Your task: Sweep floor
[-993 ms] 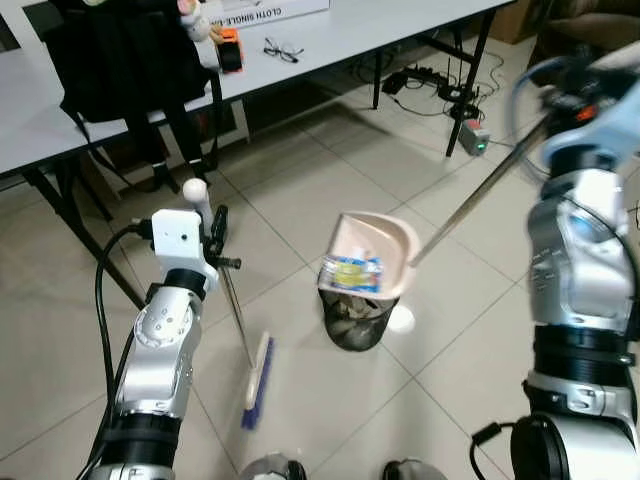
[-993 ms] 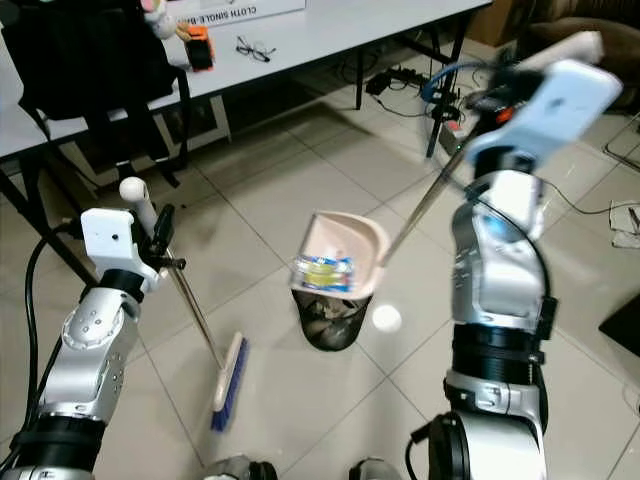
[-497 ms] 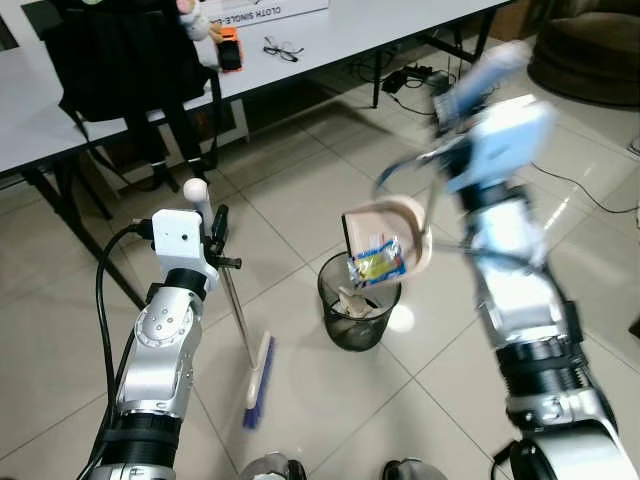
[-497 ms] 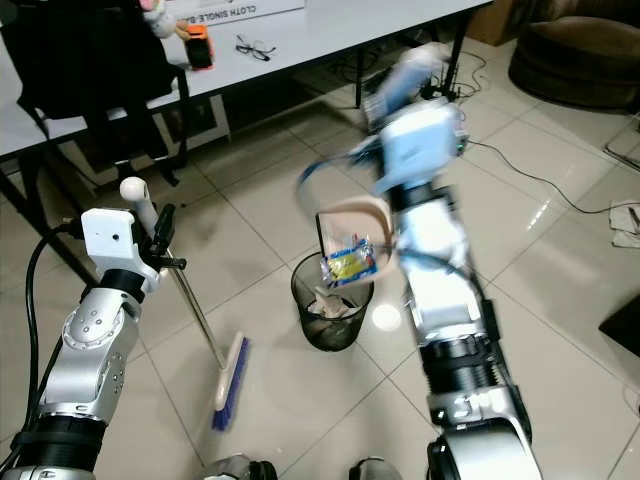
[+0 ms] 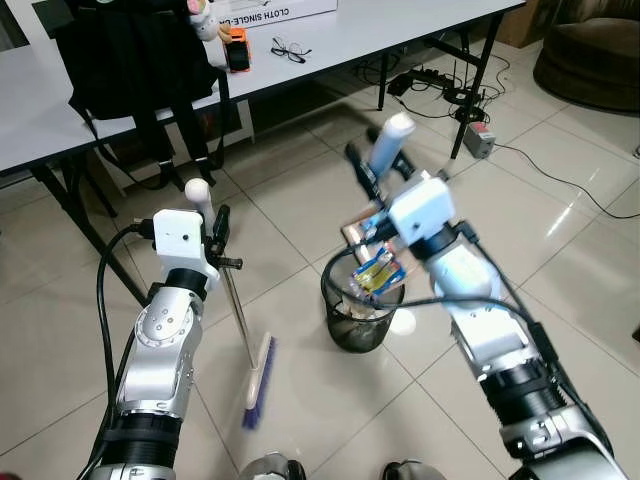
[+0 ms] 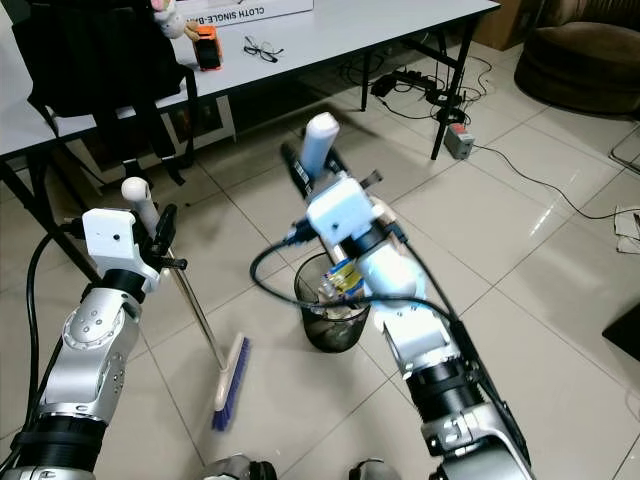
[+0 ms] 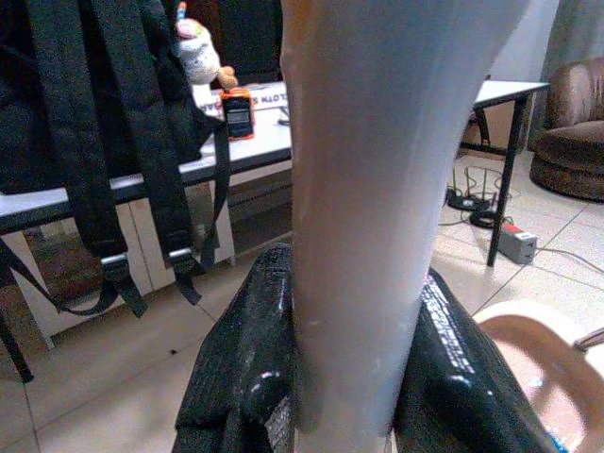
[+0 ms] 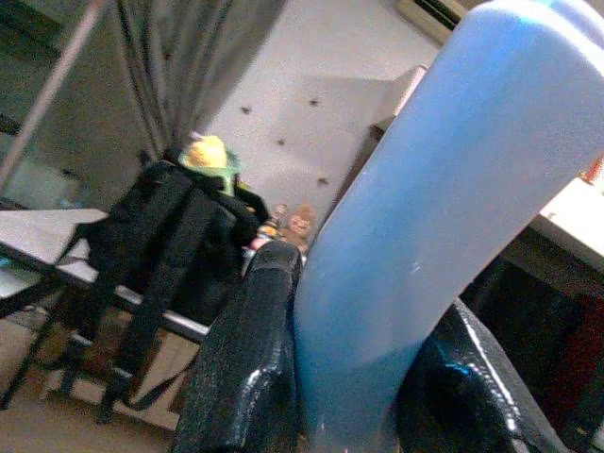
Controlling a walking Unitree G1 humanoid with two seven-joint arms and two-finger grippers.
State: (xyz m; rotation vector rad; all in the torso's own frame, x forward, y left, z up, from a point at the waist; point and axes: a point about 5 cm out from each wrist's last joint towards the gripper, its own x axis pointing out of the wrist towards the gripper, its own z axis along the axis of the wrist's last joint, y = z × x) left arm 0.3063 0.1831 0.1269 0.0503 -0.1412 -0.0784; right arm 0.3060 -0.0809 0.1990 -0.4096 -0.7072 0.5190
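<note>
Fingers (image 8: 247, 377) around handle (image 8: 425, 236), wrapper (image 5: 379, 270) over bin (image 5: 345, 335)

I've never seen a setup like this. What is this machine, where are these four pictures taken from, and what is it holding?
It is a walking humanoid robot with two silver arms, each ending in a two-fingered black claw. The two wide pictures come from cameras in its head, looking down at the tiled floor. The two close-ups come from cameras on its wrists, looking along the fingers.

The left claw is shut on the broom, whose bristle head rests on the floor. The right claw is shut on the blue handle of a dustpan, tipped over a black mesh wastebasket so a yellow and blue wrapper slides in. Behind stands a white table with glasses and a black backpack.
</note>
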